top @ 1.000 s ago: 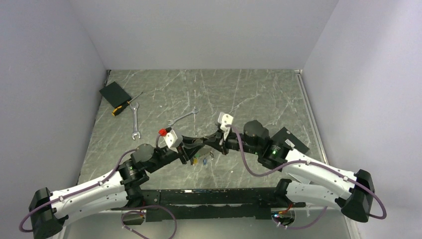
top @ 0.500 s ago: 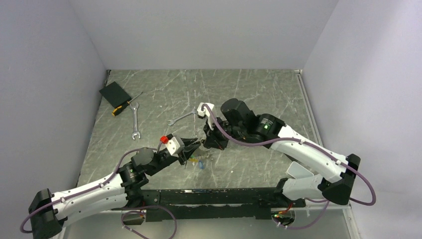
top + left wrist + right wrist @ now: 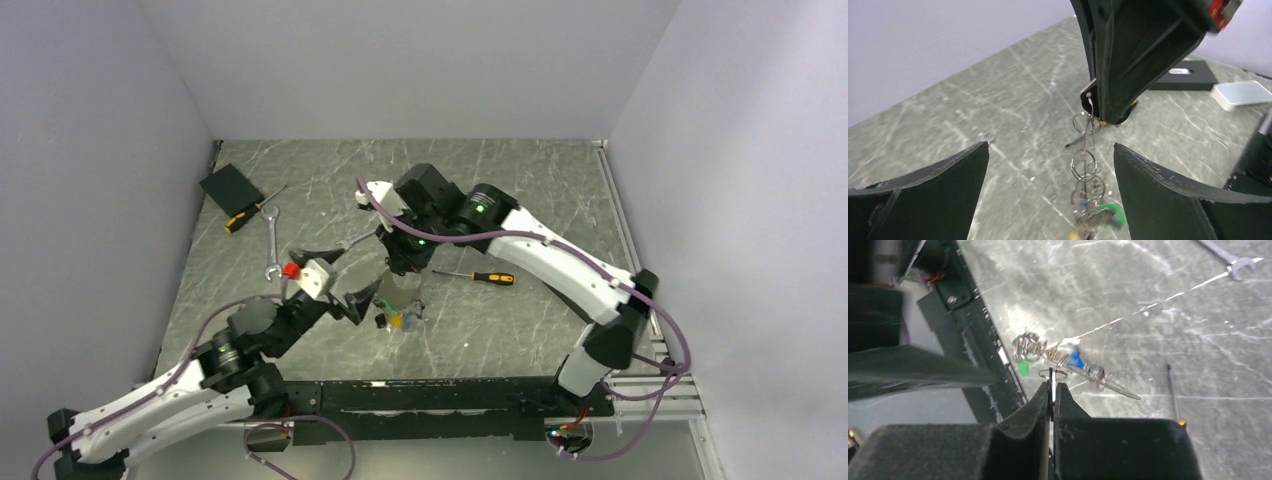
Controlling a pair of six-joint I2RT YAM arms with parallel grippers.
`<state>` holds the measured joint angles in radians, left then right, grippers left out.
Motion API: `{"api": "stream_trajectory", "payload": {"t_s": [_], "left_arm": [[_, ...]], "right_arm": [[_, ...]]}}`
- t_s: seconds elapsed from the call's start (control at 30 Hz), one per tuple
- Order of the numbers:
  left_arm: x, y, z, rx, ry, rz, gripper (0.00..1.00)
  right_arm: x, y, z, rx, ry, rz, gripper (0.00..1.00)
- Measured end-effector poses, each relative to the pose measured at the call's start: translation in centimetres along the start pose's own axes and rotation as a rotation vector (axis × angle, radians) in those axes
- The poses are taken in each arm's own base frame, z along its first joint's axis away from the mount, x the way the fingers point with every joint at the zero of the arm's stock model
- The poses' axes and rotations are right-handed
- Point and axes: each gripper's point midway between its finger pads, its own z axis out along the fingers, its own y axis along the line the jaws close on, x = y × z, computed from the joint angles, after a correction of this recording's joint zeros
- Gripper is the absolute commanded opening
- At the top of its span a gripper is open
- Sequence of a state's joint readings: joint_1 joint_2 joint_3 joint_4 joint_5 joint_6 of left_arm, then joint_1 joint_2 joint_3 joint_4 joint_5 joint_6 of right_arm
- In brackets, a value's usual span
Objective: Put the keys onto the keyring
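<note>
My right gripper (image 3: 403, 268) is shut on the top of the keyring (image 3: 1090, 131), a thin silver hoop that hangs down from its fingertips (image 3: 1091, 98). The keys (image 3: 398, 320) dangle low on the hoop by small silver rings, with green (image 3: 1109, 215), yellow and blue (image 3: 1076, 360) heads showing. In the right wrist view the jaws pinch the wire (image 3: 1052, 385), and the keys (image 3: 1048, 352) are blurred beyond it. My left gripper (image 3: 1050, 146) stands wide open on either side of the hanging bunch, touching nothing. From the top it (image 3: 350, 280) sits just left of the bunch.
An orange-and-black screwdriver (image 3: 480, 276) lies right of the bunch. Two wrenches (image 3: 272, 245) (image 3: 366, 237), a second screwdriver (image 3: 247, 214) and a black box (image 3: 230, 187) lie at the left back. Walls close the table on three sides.
My left gripper has opened and drawn back to the left. My right arm swung left and away from the bases, holding the keyring with the keys hanging, uncovering the screwdriver.
</note>
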<state>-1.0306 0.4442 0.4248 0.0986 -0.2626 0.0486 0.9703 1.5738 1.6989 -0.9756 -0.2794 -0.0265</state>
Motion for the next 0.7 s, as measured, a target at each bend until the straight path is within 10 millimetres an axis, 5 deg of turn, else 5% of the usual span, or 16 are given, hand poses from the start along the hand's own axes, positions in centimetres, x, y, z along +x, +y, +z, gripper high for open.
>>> {"api": "stream_trajectory", "payload": {"t_s": [0.27,0.37,0.53,0.6,0.7], "left_arm": [[-7.2,5.6,-5.0,-0.243,-0.045,-0.108,0.99],[-6.7,6.6,-6.1,-0.294,0.011,-0.113,0.99],[-3.0,7.6,-7.5,-0.364,0.158,-0.076,0.99],[-2.5,7.9,-8.0,-0.38,0.176,-0.076,0.99],[-2.5,8.3,-8.7,-0.394,0.17,-0.081,0.99]], "right_arm": [[-3.8,-6.9,5.0,0.157,0.072,0.031,0.0],[-6.9,-12.1,7.1,0.262,0.045,0.058,0.0],[-8.9,-19.5,7.4,0.434,-0.036,0.093,0.0],[-9.7,-21.4,6.7,0.503,-0.088,0.097,0.0],[-10.4,-21.7,5.8,0.538,-0.148,0.094,0.0]]}}
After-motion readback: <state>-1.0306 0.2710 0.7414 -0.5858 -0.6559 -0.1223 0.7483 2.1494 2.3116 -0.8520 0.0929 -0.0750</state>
